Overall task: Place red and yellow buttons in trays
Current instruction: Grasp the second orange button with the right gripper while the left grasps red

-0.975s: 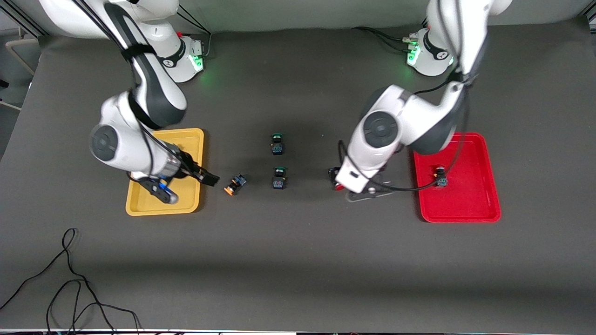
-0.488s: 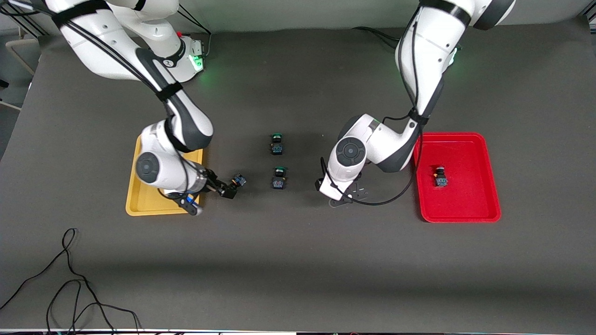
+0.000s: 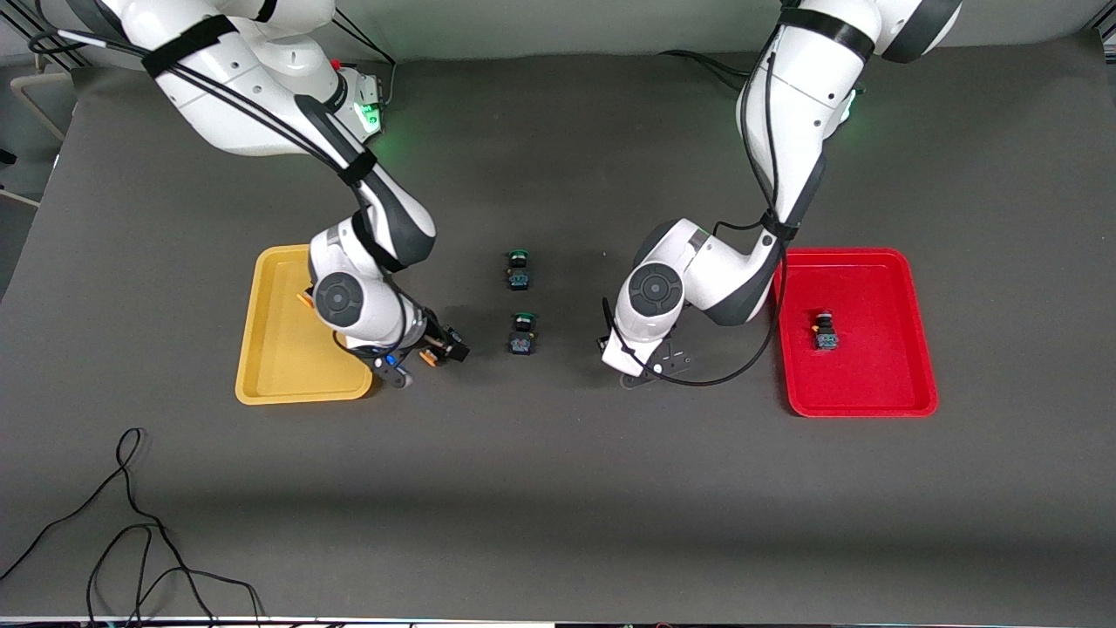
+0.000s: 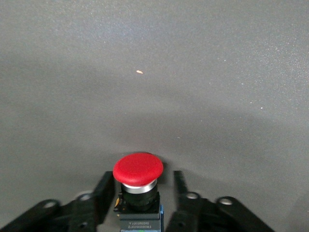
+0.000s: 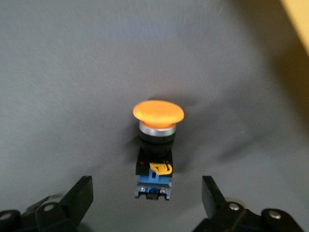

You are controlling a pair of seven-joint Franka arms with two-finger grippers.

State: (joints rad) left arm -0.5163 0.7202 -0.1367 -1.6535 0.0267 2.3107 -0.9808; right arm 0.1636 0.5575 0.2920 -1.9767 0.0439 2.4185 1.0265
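Straddling the orange-yellow button (image 5: 154, 145), the right pincer (image 5: 147, 183) is low over the tabletop (image 3: 558, 488), its fingers (image 5: 79, 195) spread wide with clear space on both sides. That button lies on its side just beside the yellow tray (image 3: 279, 366), on the edge toward the left arm's end. A speck of orange at the arm's edge inside the tray may be the second yellow one; I cannot tell.

The left pincer (image 4: 142, 180) is narrow around a red button (image 4: 138, 170), which sits on the tabletop between the 2 green buttons (image 3: 522, 334) and the red tray (image 3: 872, 388). 1 finger (image 4: 104, 193) looks to touch the body; the other shows a thin gap, so I judge it not yet clamped. The red tray already holds 1 red button (image 3: 825, 332).

Risks, as I judge them:
- The orange-yellow button may roll or pivot if 1 finger arrives first, since its round cap carries it.
- The red button may twist or pop out if the squeeze lands on the cap's neck and not the square body.
- A carry could clip a tray's raised rim if lifted too little.
- The nearer green button sits close to the right pincer and could be nudged.
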